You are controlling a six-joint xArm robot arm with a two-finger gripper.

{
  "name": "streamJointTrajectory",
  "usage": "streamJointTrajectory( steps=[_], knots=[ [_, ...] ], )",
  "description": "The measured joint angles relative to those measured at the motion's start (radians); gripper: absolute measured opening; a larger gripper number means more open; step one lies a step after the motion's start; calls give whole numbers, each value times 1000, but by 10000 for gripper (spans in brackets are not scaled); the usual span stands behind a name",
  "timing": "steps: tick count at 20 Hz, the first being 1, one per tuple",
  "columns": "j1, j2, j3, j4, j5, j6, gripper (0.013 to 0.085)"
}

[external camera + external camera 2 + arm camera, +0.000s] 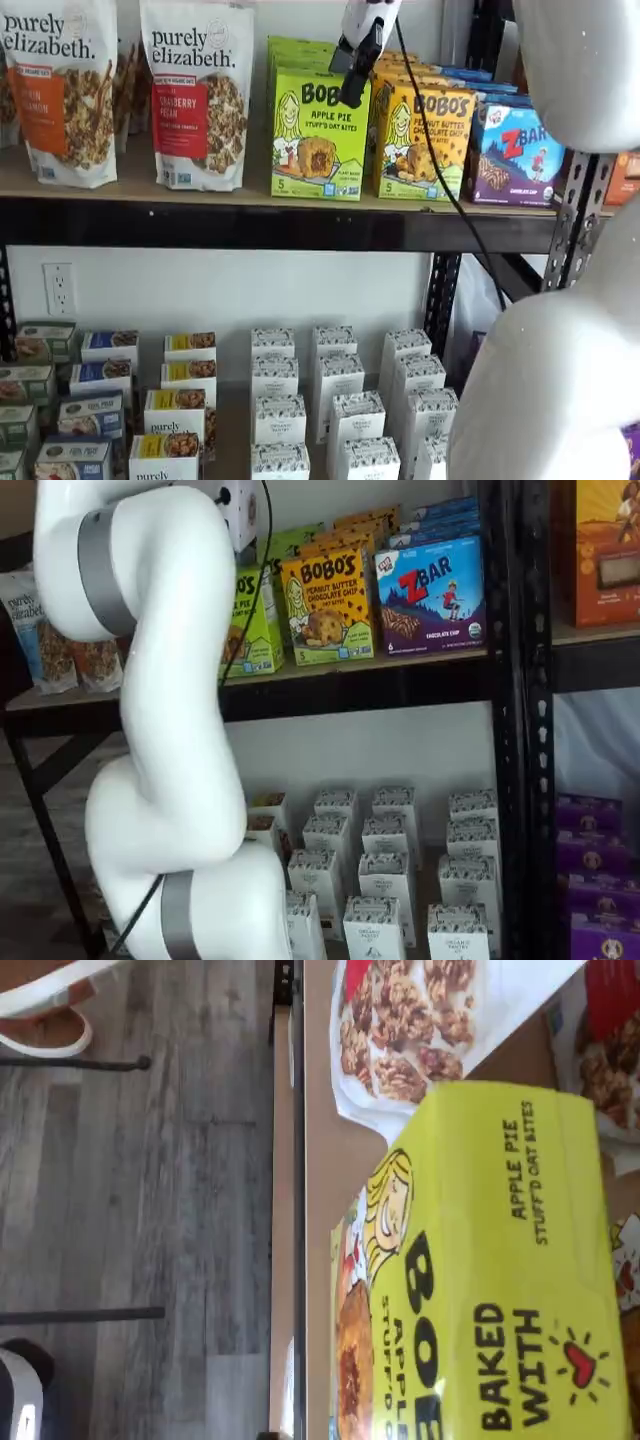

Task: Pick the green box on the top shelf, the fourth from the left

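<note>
The green box [317, 133] is a lime-green Bobo's Apple Pie carton standing upright at the front of the top shelf [250, 226], with more green cartons behind it. In a shelf view it is partly hidden by my arm [257, 620]. It fills much of the wrist view [490, 1270], seen from above. My gripper [353, 88] hangs from the view's top edge right at the box's upper right corner. Its black fingers show as one dark shape with no plain gap and nothing held. In a shelf view only its white body [240, 510] shows.
A yellow-orange Bobo's peanut butter carton [422, 142] stands right of the green box, then a blue ZBar carton [518, 150]. A Purely Elizabeth granola bag [198, 95] stands to its left and shows in the wrist view [410, 1020]. Small cartons [280, 400] fill the lower shelf.
</note>
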Motion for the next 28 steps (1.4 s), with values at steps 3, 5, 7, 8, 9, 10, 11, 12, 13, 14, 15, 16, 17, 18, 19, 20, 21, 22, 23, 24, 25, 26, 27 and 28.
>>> streamJointTrajectory(
  steps=[3, 5, 7, 8, 9, 10, 11, 12, 13, 14, 15, 16, 17, 18, 19, 20, 21, 22, 23, 24, 25, 26, 27, 28],
  knots=[
    [5, 8, -8, -13, 12, 4, 850],
    [10, 19, -23, -24, 33, 7, 850],
    [16, 24, -29, -35, 44, 12, 850],
    [18, 24, -27, -40, 43, 13, 850],
    [21, 23, -24, -43, 41, 15, 850],
    [23, 21, -20, -47, 37, 16, 850],
    [26, 19, -15, -51, 33, 18, 850],
    [28, 16, -9, -54, 26, 19, 850],
    [31, 14, -2, -55, 19, 21, 850],
    [34, 11, 3, -57, 13, 22, 850],
    [36, 10, 7, -59, 7, 24, 850],
    [40, 9, 11, -62, 4, 26, 850],
    [44, 9, 14, -66, 0, 30, 850],
    [48, 9, 17, -70, -2, 32, 850],
    [51, 9, 19, -74, -4, 35, 850],
    [54, 9, 21, -78, -5, 37, 850],
    [57, 9, 23, -81, -6, 38, 850],
    [59, 9, 25, -84, -8, 40, 850],
    [61, 8, 29, -87, -11, 41, 850],
    [62, 7, 32, -88, -14, 41, 850],
    [62, 6, 36, -89, -17, 42, 850],
    [62, 6, 38, -90, -18, 41, 850],
    [62, 5, 40, -91, -21, 41, 850],
    [62, 4, 43, -93, -23, 40, 850]
  ],
)
